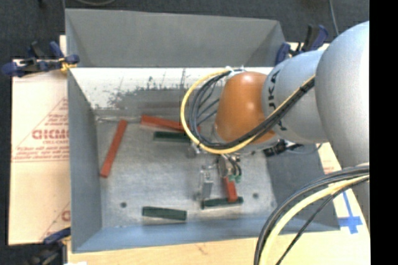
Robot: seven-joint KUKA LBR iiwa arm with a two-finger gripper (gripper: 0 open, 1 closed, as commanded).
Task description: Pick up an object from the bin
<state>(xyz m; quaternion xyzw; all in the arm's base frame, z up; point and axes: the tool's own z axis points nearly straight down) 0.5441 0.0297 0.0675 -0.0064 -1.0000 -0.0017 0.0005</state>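
Camera view — hand [208, 185] by flat green stick [222, 201]

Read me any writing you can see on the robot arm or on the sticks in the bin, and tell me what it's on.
"KU": dark letters on the arm's white casing, probably the start of a brand mark; the rest is hidden beside the orange cover.
Red sticks and green sticks: no writing can be made out on them.

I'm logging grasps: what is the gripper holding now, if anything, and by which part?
Cannot tell. The gripper is down beside a short red stick and a dark green stick; no hold is visible.
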